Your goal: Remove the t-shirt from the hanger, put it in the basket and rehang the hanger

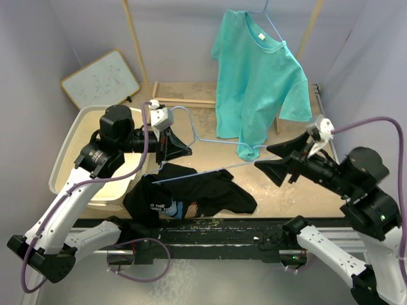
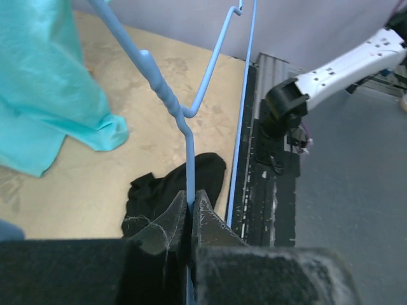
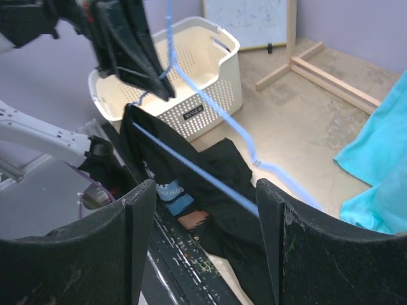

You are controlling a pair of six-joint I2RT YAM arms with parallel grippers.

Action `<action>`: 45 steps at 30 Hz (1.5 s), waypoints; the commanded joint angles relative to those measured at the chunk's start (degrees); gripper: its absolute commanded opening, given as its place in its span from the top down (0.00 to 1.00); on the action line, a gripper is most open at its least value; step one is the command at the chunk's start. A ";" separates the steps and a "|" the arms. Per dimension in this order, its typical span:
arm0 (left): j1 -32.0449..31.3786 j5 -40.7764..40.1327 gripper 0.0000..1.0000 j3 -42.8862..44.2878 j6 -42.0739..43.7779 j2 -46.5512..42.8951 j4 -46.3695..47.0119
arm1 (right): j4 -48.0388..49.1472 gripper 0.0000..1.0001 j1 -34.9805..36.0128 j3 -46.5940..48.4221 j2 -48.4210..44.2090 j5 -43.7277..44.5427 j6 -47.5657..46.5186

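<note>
A black t-shirt (image 1: pixel 210 190) lies crumpled on the table near the front edge, also seen in the left wrist view (image 2: pixel 159 190) and the right wrist view (image 3: pixel 216 165). Its left end rises toward the corner of a blue wire hanger (image 1: pixel 222 142). My left gripper (image 1: pixel 184 149) is shut on the hanger's wire (image 2: pixel 188 159), jaws (image 2: pixel 191 198) pinched together. My right gripper (image 1: pixel 262 157) stands open at the hanger's other end. The hanger's lower bar (image 3: pixel 191 168) passes between its spread fingers (image 3: pixel 205 184) untouched.
A teal t-shirt (image 1: pixel 254 82) hangs on another hanger from a wooden rack (image 1: pixel 137 44) at the back, its hem close to the blue hanger. A cream laundry basket (image 1: pixel 70 143) stands at the left. A whiteboard (image 1: pixel 102 79) leans behind it.
</note>
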 commanded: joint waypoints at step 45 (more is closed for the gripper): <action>-11.65 0.03 1.00 5.65 0.59 -5.11 3.94 | -3.70 0.72 -0.09 -2.09 8.80 -17.21 -7.20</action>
